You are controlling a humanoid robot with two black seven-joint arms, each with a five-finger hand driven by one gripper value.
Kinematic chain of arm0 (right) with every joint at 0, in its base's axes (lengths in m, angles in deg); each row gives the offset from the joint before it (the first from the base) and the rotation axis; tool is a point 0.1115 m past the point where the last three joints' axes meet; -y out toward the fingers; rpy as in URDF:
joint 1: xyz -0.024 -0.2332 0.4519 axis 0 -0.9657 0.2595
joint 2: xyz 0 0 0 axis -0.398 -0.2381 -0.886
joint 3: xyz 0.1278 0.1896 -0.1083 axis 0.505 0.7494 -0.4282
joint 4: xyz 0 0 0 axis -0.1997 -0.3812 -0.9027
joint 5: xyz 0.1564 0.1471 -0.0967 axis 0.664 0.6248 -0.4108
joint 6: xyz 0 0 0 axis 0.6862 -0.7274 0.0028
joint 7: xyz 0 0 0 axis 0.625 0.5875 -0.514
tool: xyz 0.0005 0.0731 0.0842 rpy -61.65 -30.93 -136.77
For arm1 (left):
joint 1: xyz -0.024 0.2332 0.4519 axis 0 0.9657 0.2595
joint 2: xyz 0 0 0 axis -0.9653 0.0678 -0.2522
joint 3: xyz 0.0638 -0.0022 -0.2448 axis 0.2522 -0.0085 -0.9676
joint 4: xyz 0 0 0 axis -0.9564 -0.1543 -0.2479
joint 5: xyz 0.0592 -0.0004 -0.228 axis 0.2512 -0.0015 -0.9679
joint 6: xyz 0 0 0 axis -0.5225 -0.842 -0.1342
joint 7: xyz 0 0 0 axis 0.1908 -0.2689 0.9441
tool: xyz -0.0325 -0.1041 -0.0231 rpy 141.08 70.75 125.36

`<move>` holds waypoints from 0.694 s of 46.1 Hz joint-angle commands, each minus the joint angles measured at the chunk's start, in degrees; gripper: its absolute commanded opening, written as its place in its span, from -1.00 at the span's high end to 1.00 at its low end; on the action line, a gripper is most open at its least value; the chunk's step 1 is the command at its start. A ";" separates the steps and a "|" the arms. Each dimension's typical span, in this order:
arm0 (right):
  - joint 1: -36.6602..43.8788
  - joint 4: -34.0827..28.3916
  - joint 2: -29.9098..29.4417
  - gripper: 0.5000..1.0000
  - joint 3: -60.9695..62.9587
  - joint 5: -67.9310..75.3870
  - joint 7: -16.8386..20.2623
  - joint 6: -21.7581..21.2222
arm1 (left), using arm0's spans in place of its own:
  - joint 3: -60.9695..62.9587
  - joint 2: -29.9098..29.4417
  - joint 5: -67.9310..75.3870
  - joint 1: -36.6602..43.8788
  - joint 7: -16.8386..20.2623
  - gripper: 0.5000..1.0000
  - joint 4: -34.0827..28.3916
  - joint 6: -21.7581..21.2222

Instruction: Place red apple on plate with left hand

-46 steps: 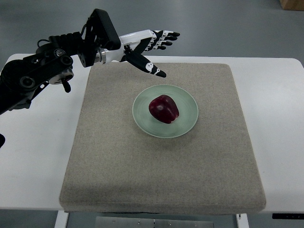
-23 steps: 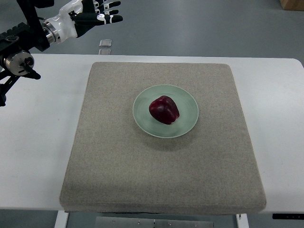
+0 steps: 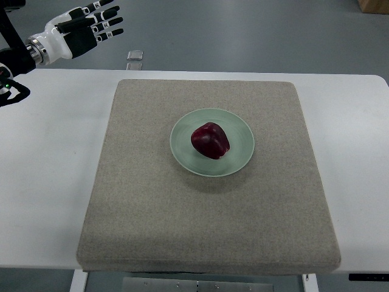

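Dark red apple (image 3: pixel 210 140), resting on pale green plate (image 3: pixel 240 157), near its centre. Plate on grey-beige fabric mat (image 3: pixel 152 213), mat on white table (image 3: pixel 48 182). Left hand (image 3: pixel 82 30) at upper left corner, fingers extended, empty, well apart from plate.

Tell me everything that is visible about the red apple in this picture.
The red apple is dark red and glossy, with small highlights on its skin. It looks whole, and somewhat lumpy rather than round. It rests near the middle of the pale green plate, which lies on the grey mat. Only the plate touches it; no hand is near.
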 commanded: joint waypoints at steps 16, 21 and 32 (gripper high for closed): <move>0.00 -0.01 0.00 -0.86 0.00 0.00 0.00 0.00 | -3.83 -0.08 -1.22 2.40 -0.34 -0.99 0.00 1.79; 0.00 0.08 0.00 -0.86 0.00 0.00 0.00 0.00 | -3.92 -0.08 -1.22 2.49 -0.43 -0.99 0.00 1.88; 0.00 -0.09 0.00 -0.86 0.00 0.44 0.00 -0.62 | -3.92 0.09 -1.22 2.67 -1.13 -0.99 0.27 1.88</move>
